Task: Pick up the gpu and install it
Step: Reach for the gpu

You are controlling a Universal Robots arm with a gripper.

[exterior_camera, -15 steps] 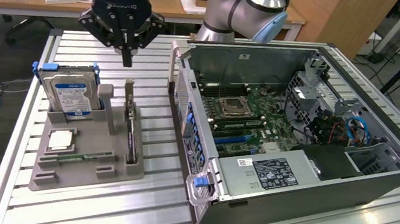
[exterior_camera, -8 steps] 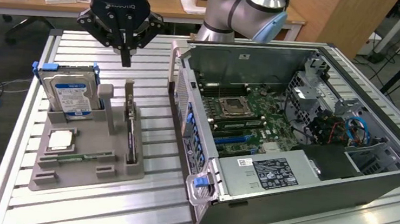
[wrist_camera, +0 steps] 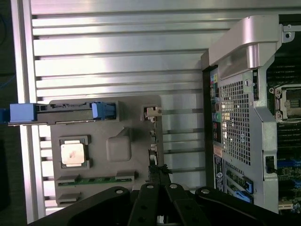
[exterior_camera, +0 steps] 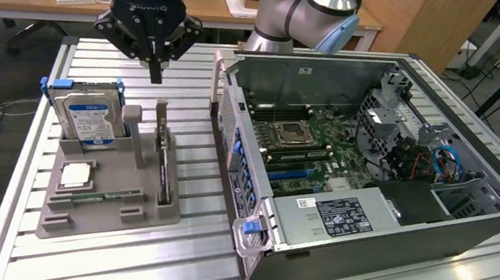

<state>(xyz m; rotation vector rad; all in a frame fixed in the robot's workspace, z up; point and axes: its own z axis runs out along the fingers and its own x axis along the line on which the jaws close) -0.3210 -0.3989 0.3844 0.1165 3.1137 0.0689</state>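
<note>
The gpu [exterior_camera: 165, 168] stands edge-on as a thin dark strip in the right-hand slot of the grey holder [exterior_camera: 121, 218]. In the wrist view the gpu [wrist_camera: 152, 141] runs along the holder's edge, with its metal bracket [wrist_camera: 151, 112] at one end. My gripper [exterior_camera: 155, 75] hangs well above the table behind the holder, shut with nothing between its fingers. In the wrist view my gripper [wrist_camera: 159, 170] lines up over the card's other end. The open computer case [exterior_camera: 365, 170] lies to the exterior view's right, with its motherboard [exterior_camera: 309, 142] exposed.
The holder [wrist_camera: 117, 146] also carries an upright hard drive [exterior_camera: 89, 116] with blue tabs, a processor chip [exterior_camera: 76, 176] and a green memory stick [exterior_camera: 90, 199]. The case's rear wall [wrist_camera: 240, 117] stands close beside the holder. Behind the slatted metal table [exterior_camera: 177, 256] is a desk.
</note>
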